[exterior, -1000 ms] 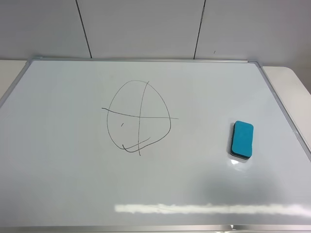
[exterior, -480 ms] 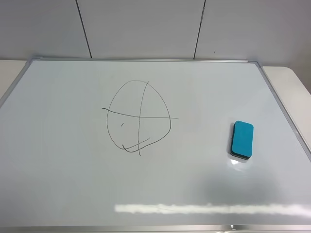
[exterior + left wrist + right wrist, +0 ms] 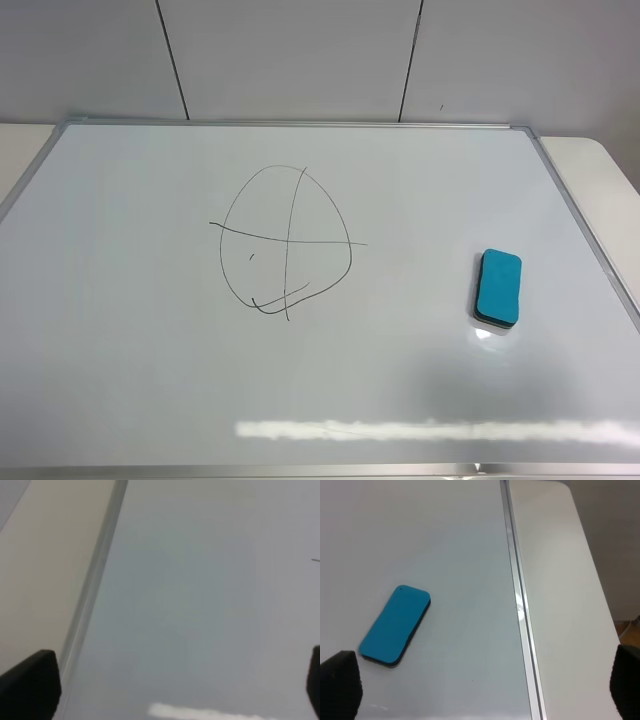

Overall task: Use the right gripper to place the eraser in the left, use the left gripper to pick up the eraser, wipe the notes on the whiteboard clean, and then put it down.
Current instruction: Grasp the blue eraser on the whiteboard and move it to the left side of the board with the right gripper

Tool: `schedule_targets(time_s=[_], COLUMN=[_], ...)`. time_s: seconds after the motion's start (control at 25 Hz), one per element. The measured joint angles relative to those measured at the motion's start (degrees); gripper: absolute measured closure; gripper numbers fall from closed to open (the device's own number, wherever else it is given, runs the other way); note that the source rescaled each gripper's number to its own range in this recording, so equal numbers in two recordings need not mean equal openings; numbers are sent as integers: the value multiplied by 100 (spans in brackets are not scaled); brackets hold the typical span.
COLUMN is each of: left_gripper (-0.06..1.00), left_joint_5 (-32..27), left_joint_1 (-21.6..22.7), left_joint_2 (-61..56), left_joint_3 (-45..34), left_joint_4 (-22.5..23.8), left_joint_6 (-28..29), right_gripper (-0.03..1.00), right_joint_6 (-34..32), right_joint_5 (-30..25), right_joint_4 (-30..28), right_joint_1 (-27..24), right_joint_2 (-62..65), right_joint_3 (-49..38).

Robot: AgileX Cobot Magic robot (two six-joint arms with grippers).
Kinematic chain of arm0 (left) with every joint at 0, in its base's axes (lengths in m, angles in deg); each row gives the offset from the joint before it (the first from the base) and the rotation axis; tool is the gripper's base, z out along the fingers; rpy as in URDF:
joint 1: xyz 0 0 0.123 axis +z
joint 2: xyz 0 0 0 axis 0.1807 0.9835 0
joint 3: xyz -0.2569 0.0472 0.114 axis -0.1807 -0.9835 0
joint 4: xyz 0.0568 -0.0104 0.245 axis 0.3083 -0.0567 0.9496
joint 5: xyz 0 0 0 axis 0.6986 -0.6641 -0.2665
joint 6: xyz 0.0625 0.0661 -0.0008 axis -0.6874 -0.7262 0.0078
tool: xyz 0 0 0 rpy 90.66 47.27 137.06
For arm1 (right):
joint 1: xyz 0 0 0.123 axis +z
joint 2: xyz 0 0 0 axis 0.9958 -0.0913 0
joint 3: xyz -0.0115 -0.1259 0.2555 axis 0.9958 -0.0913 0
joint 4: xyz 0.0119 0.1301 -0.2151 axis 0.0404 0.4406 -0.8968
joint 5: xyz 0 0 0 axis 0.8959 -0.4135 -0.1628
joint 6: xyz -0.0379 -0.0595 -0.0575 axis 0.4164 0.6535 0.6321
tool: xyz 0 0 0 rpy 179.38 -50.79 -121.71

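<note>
The whiteboard (image 3: 120,350) lies flat and fills most of the exterior high view. The notes (image 3: 287,243), a black egg-shaped loop crossed by two lines, sit left of its centre. The teal eraser (image 3: 498,287) lies flat on the board's right side, well apart from the notes. Neither gripper shows in the exterior high view. My right gripper (image 3: 482,687) is open and empty above the board's right edge, with the eraser (image 3: 395,625) ahead of it and off to one side. My left gripper (image 3: 172,687) is open and empty above the board's left edge.
The board's silver frame (image 3: 517,595) runs past my right gripper, with beige table (image 3: 560,580) beyond it. The frame (image 3: 95,580) and table (image 3: 45,555) also show by my left gripper. A panelled white wall (image 3: 300,60) stands behind the board.
</note>
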Motion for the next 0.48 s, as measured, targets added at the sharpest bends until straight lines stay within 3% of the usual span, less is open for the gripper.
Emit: schedule_targets(time_s=[0.2,0.48], left_gripper=[-6,-6], left_joint_5=[0,0], left_joint_1=[0,0], left_joint_2=[0,0], left_joint_3=[0,0], left_joint_4=[0,0], left_joint_6=[0,0], right_gripper=[-3,13], right_joint_6=[-21,-15], right_joint_5=[6,185], right_joint_4=[233,996], right_joint_1=[0,0], right_joint_2=[-1019,-3973], right_joint_3=[314,803])
